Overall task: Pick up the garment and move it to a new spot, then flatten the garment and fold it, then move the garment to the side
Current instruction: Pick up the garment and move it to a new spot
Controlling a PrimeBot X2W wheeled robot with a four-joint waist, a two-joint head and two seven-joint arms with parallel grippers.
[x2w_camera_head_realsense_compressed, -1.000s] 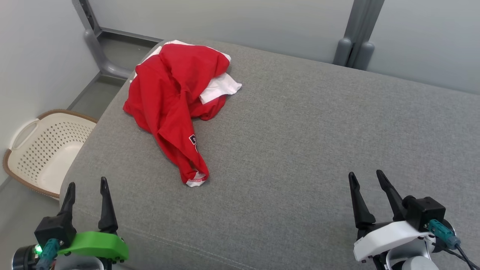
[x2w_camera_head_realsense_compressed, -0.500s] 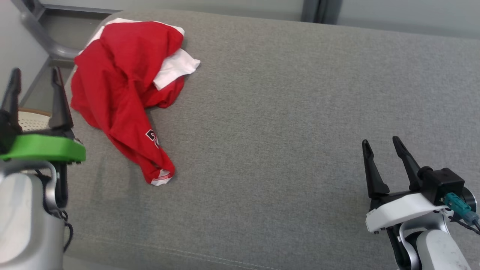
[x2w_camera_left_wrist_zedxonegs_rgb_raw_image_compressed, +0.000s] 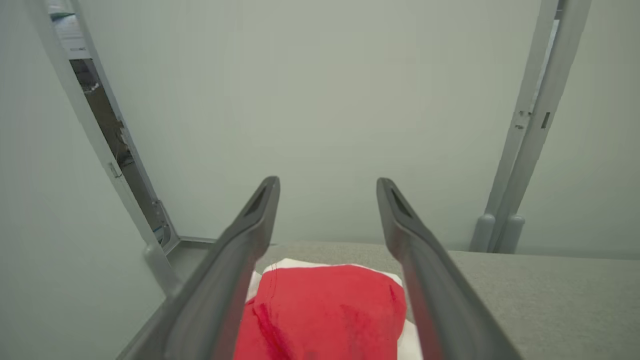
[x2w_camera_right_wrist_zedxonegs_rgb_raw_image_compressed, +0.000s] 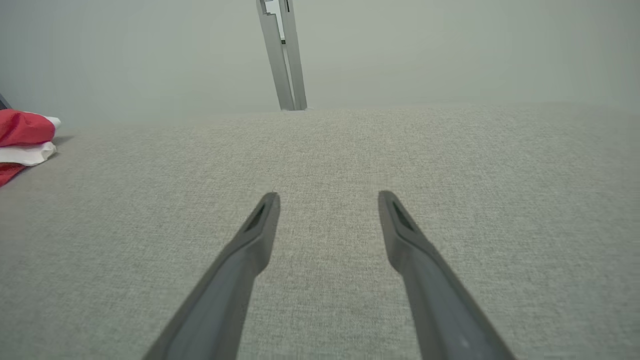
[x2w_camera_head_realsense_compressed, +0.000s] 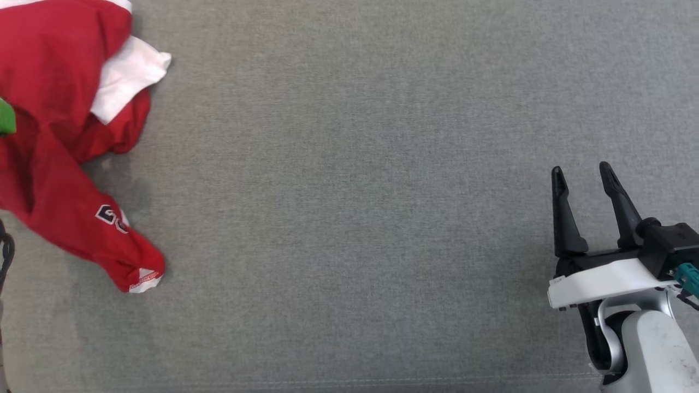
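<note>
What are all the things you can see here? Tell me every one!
garment: one, red and white, crumpled at the cushion's left end
cushion: one, grey, spread under everything
wall: one, pale, behind the cushion
posts: two, grey, standing against the wall
left gripper: one, dark fingers, open, pointing over the garment
right gripper: one, dark fingers on a white mount, open, over bare cushion at the right
</note>
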